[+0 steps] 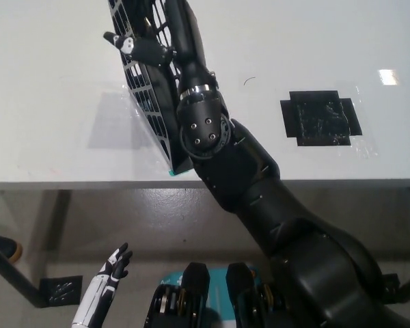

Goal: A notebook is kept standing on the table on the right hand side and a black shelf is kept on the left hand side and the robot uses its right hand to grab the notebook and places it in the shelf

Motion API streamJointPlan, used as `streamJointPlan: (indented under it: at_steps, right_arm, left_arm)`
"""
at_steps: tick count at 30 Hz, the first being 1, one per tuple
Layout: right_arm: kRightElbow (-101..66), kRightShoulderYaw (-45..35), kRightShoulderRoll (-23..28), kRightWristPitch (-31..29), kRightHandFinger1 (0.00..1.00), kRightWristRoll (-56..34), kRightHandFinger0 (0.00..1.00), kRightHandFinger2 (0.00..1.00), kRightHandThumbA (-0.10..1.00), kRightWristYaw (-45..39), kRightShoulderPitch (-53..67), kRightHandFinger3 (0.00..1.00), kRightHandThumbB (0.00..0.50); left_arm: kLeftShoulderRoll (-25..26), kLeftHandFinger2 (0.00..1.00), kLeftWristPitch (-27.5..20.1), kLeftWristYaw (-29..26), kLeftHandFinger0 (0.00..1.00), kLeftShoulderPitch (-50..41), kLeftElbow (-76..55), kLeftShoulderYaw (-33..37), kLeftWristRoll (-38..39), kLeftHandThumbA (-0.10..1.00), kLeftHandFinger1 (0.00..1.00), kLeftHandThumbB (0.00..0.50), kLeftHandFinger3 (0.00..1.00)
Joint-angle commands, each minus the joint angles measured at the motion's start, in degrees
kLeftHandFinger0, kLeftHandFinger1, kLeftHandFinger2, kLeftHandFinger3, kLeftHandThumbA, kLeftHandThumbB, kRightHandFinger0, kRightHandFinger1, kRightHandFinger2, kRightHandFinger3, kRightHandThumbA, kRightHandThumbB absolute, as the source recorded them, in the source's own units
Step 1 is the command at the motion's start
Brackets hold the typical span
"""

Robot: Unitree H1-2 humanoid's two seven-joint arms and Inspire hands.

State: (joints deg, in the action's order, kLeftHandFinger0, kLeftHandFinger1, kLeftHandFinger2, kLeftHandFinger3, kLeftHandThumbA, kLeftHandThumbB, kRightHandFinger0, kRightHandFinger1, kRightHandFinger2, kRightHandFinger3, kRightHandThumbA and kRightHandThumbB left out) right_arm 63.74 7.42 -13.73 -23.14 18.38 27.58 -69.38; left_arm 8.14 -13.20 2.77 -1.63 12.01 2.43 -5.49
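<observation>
right hand [145, 46] over shelf [142, 96]

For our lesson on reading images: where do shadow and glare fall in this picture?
Head view: the black mesh shelf throws a soft grey shadow leftward on the white table; bright glare patches sit at the table's right edge, beyond the black tape patch; the floor below is dim.
</observation>
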Motion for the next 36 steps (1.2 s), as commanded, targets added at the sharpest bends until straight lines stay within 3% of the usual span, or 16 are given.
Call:
streamJointPlan:
  at_steps: [1, 7, 13, 15, 17, 19, 21, 24, 26, 28, 31, 36]
  right_arm:
    - [-5.75, 0.43, 0.86, 0.53, 1.0, -0.41, 1.0, 1.0, 1.0, -2.29, -4.04, 1.0, 0.351]
    - [-26.46, -0.54, 6.32, 6.23, 1.0, 0.45, 1.0, 1.0, 1.0, -6.44, -2.75, 1.0, 0.321]
    - [-55.63, -3.85, 13.35, 15.55, 1.0, -2.77, 1.0, 1.0, 1.0, -13.32, 1.11, 1.0, 0.342]
    - [-62.38, -4.54, 15.36, 18.59, 1.0, -2.39, 1.0, 1.0, 1.0, -14.85, 2.44, 1.0, 0.373]
    - [-72.22, -5.8, 18.37, 20.52, 1.0, -2.12, 1.0, 1.0, 1.0, -16.4, 5.59, 1.0, 0.365]
    - [-78.25, -6.78, 20.49, 19.52, 1.0, -3.45, 1.0, 1.0, 1.0, -16.6, 8.26, 1.0, 0.356]
    - [-83.3, -7.43, 21.46, 21.09, 1.0, -4.65, 1.0, 1.0, 1.0, -17.05, 11.16, 1.0, 0.383]
    - [-88.91, -7.98, 23.24, 20.12, 1.0, -4.85, 1.0, 1.0, 1.0, -17.25, 16.94, 1.0, 0.374]
    - [-93.77, -7.72, 24.8, 19.16, 1.0, -8.04, 1.0, 1.0, 1.0, -17.66, 22.91, 1.0, 0.361]
    - [-96.45, -7.67, 25.0, 19.59, 1.0, -10.55, 1.0, 1.0, 1.0, -17.3, 27.76, 1.0, 0.421]
    - [-98.44, -7.34, 24.6, 17.21, 1.0, -6.1, 1.0, 1.0, 1.0, -16.49, 36.44, 1.0, 0.428]
    - [-99.73, -5.69, 24.78, 15.62, 1.0, -4.89, 1.0, 1.0, 1.0, -16.51, 48.16, 1.0, 0.373]
  left_arm:
    - [0.72, 1.0, -0.44, 0.21, 1.0, 0.23, -1.72, -0.04, -0.41, 1.0, 1.0, 0.183, 1.0]
    - [1.1, 1.0, -0.37, 0.58, 1.0, 0.73, -1.81, -0.16, -0.08, 1.0, 1.0, 0.131, 1.0]
    - [1.17, 1.0, 0.36, -0.21, 1.0, 1.85, -1.77, -0.18, -1.4, 1.0, 1.0, 0.147, 1.0]
    - [1.11, 1.0, 0.11, -0.2, 1.0, 2.01, -1.66, -0.25, -1.15, 1.0, 1.0, 0.146, 1.0]
    - [1.35, 1.0, 0.2, -0.06, 1.0, 2.34, -1.84, -0.44, -0.89, 1.0, 1.0, 0.155, 1.0]
    - [1.45, 1.0, 0.46, 0.11, 1.0, 3.25, -1.83, -0.54, -0.62, 1.0, 1.0, 0.154, 1.0]
    - [1.44, 1.0, 1.35, 0.1, 1.0, 3.47, -2.35, -0.59, -0.7, 1.0, 1.0, 0.158, 1.0]
    - [1.29, 1.0, 0.59, 0.13, 1.0, 4.24, -1.85, -0.42, -0.67, 1.0, 1.0, 0.144, 1.0]
    - [1.16, 1.0, 0.63, 0.46, 1.0, 4.5, -1.78, -0.1, -0.59, 1.0, 1.0, 0.162, 1.0]
    - [0.97, 1.0, 1.05, 0.21, 1.0, 5.22, -1.64, -0.1, -0.81, 1.0, 1.0, 0.185, 1.0]
    - [1.36, 1.0, 0.97, 0.89, 1.0, 5.4, -1.86, -0.05, -0.26, 1.0, 1.0, 0.179, 1.0]
    - [0.64, 1.0, 0.82, 1.16, 1.0, 6.82, -1.07, 0.85, -0.62, 1.0, 1.0, 0.187, 1.0]
